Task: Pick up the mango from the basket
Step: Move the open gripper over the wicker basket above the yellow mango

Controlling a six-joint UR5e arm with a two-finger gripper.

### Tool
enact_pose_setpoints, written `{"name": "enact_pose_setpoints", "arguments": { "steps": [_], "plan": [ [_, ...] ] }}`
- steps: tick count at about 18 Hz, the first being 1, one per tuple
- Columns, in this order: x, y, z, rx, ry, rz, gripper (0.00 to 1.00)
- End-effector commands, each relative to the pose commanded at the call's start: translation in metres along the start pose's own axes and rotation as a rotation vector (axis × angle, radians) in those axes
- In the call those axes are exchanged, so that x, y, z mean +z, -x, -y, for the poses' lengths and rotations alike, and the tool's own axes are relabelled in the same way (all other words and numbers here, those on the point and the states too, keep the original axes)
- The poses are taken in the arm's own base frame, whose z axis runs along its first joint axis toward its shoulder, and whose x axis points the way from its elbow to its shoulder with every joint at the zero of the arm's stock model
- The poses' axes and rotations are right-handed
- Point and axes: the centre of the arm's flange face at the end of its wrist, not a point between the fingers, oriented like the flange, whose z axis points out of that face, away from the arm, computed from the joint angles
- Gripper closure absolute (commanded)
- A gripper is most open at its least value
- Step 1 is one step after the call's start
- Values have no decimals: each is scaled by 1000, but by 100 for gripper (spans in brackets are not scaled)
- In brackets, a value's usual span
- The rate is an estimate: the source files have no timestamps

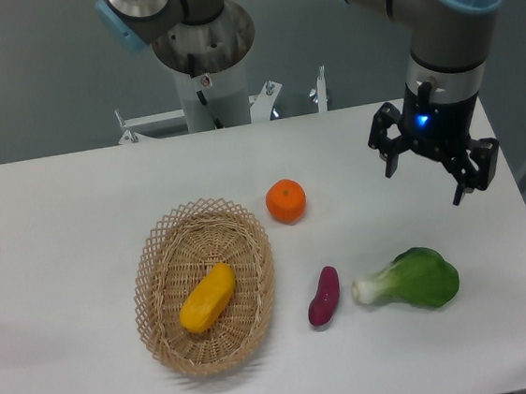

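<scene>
Our pincer (428, 182) hangs wide open, holding nothing. The mango (208, 298) lies untouched in the basket (156, 265), well off to its lower left; reach, grasp and lift all remain.

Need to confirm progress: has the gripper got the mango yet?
No, the mango lies in the basket, while the open gripper hangs empty far off to the side.
</scene>
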Motion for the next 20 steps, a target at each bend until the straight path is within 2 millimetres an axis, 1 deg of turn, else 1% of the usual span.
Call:
{"name": "enact_pose_setpoints", "arguments": {
  "steps": [2,3,6,8,9,10,12,15,17,20],
  "plan": [
    [3,-2,1,2,2,-5,0],
    [1,-1,0,1,2,-3,0],
    [9,-5,2,-2,2,-19,0],
    [20,-11,5,-13,-17,-43,0],
    [21,-14,8,-29,-35,-48,0],
    [13,-18,11,-41,-33,-38,0],
    [23,-28,14,-69,-33,-60,0],
    [31,-53,40,-85,-35,-78,0],
    [42,-69,57,-130,-37,-78,0],
    [63,-101,93,-179,-50,-67,0]
  ]
}}
